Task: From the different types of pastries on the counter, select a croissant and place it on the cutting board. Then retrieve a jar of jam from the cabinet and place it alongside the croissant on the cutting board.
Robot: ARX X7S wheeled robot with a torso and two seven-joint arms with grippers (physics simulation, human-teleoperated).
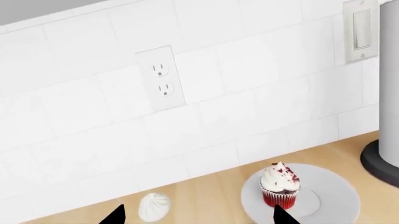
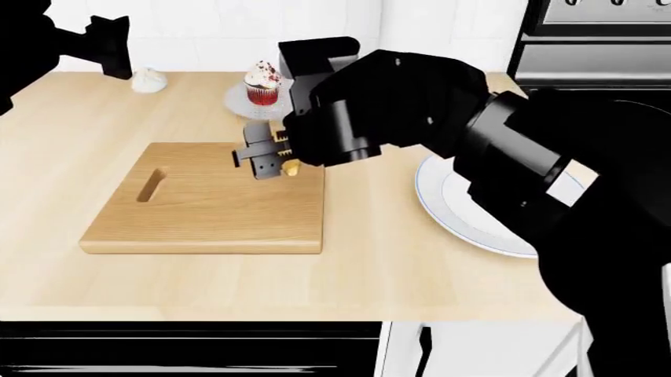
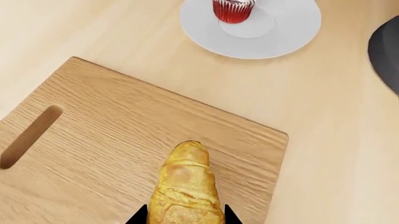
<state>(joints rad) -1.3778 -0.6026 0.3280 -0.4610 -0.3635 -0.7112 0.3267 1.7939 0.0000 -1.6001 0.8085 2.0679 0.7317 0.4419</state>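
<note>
Holding the croissant (image 3: 185,191) clenched in your right gripper (image 2: 267,162) over the cutting board (image 2: 210,212), you're positioned to set it down; your left gripper (image 1: 196,215) hangs open, spare.

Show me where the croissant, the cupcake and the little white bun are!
croissant (image 3: 186,189): right wrist view, its ridged golden middle.
cupcake (image 1: 279,186): left wrist view, where the white frosting meets the red case.
white bun (image 1: 153,206): left wrist view, its domed top.

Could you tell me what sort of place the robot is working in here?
Most likely a home kitchen: a wood-grain counter backed by a white tiled wall with an outlet, a cutting board, and what looks like an oven at the counter's right end.
</note>
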